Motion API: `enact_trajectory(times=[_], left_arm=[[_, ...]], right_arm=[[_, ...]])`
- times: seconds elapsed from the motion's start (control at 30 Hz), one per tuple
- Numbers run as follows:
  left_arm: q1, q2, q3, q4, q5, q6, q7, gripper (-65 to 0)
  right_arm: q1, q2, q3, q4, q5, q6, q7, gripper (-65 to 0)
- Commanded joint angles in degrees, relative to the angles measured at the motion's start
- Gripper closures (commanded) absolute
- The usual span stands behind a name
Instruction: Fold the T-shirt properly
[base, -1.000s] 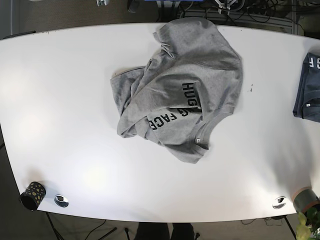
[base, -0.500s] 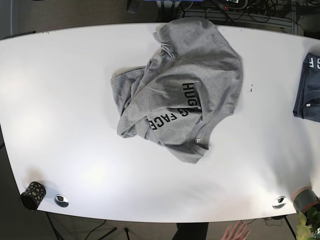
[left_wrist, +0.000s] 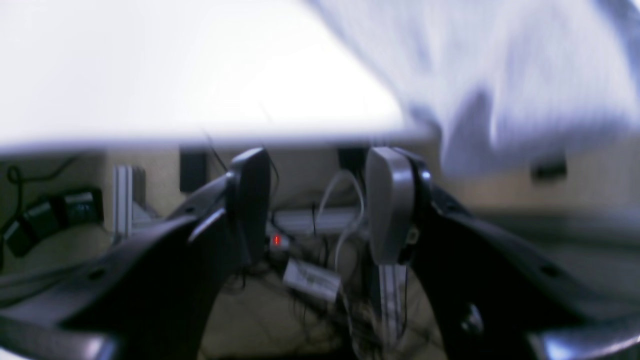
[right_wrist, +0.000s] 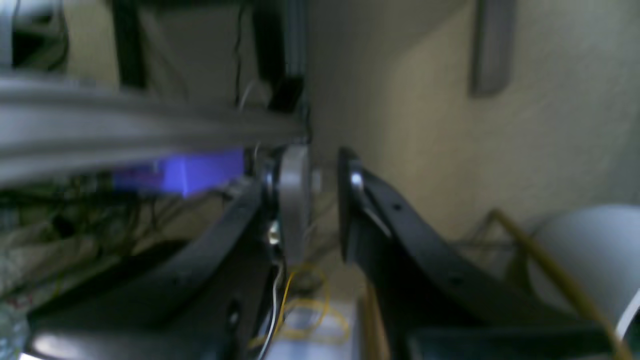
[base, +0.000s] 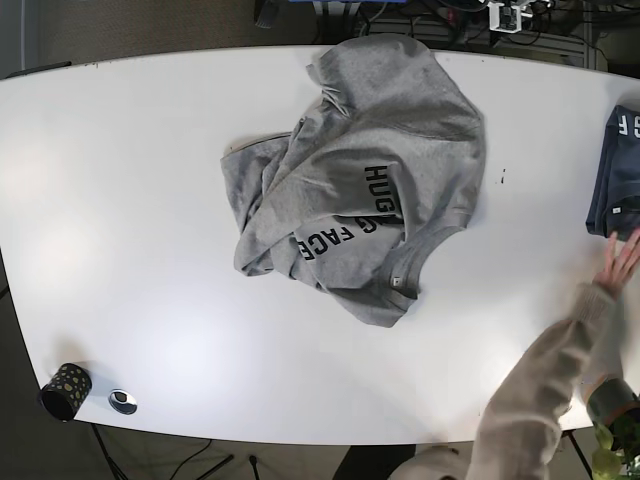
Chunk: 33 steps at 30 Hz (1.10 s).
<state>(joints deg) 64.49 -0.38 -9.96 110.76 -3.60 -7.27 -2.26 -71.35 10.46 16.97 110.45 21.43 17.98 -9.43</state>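
A grey T-shirt (base: 365, 190) was seen lying crumpled on the white table (base: 130, 200), near the middle of the far edge, with one part hanging over that edge and black lettering showing across its folds. A folded dark blue garment (base: 615, 175) was found at the right edge of the table, and a person's hand (base: 622, 262) in a beige sleeve was stretched from the near right corner to its lower edge, fingers spread; whether it touched the cloth could not be told. A small dark patterned cup (base: 65, 390) and a metal disc (base: 122, 400) were placed at the near left corner. Only a small part of the left arm was seen at the top edge of the base view. In the left wrist view the left gripper (left_wrist: 320, 200) was seen with its fingers parted and nothing between them, held beyond the table's edge, blurred pale cloth lying above. The right gripper (right_wrist: 322, 200) was shown with a narrow gap between its fingers, nothing held, before a blurred background of cables and frame.
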Motion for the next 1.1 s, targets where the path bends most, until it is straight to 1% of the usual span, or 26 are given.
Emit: enact_trajectory(times=[0.0, 0.2, 0.4, 0.43, 0.5, 0.57, 0.6, 0.7, 0.77, 1.07], left_arm=[[-0.44, -0.10, -1.17, 2.25, -1.46, 0.28, -0.86, -28.3], [-6.77, 0.07, -2.57, 2.78, -1.81, 0.28, -0.86, -28.6], [-10.82, 0.25, -1.96, 2.78, -1.81, 0.28, -0.86, -28.9], [-11.17, 0.25, -1.52, 2.78, -1.81, 0.28, -0.86, -29.6], [-11.96, 0.25, -0.99, 2.78, -1.81, 0.37, -0.86, -33.6], [-12.49, 0.34, -0.99, 2.69, -1.81, 0.37, -0.86, -37.5], [-12.58, 0.34, -0.99, 2.69, -1.81, 0.45, -0.86, -38.8], [-12.75, 0.25, -1.17, 2.43, -1.81, 0.45, -0.86, -39.3], [-12.75, -0.01, -1.17, 2.43, -1.72, 0.45, -0.86, -39.3], [-14.60, 0.16, -1.08, 2.43, -1.72, 0.37, -0.86, -39.2]], right_arm=[[-0.43, 0.40, 0.92, 2.47, 0.85, 0.44, 0.95, -9.4], [6.78, 0.49, 1.45, 3.96, 0.85, 0.44, 0.95, -9.4], [16.19, 0.49, 1.18, 3.88, 0.68, 0.44, 0.95, -10.0], [17.33, 0.31, 1.18, 3.88, 0.85, 0.44, 0.95, -10.1], [20.67, 0.13, 1.09, 3.88, 0.59, 0.44, 0.86, -10.9], [23.31, 0.13, 1.01, 3.88, 0.50, 0.44, 0.86, -15.2], [24.98, 0.13, 1.01, 3.88, 0.59, 0.44, 0.86, -19.3], [29.11, 0.22, 0.92, 3.88, 0.85, 0.44, 0.60, -29.2], [31.92, 0.40, 0.92, 3.88, 0.85, 0.44, -1.25, -31.9], [54.08, 0.40, 0.83, 3.52, 0.94, 0.44, -22.09, -32.5]])
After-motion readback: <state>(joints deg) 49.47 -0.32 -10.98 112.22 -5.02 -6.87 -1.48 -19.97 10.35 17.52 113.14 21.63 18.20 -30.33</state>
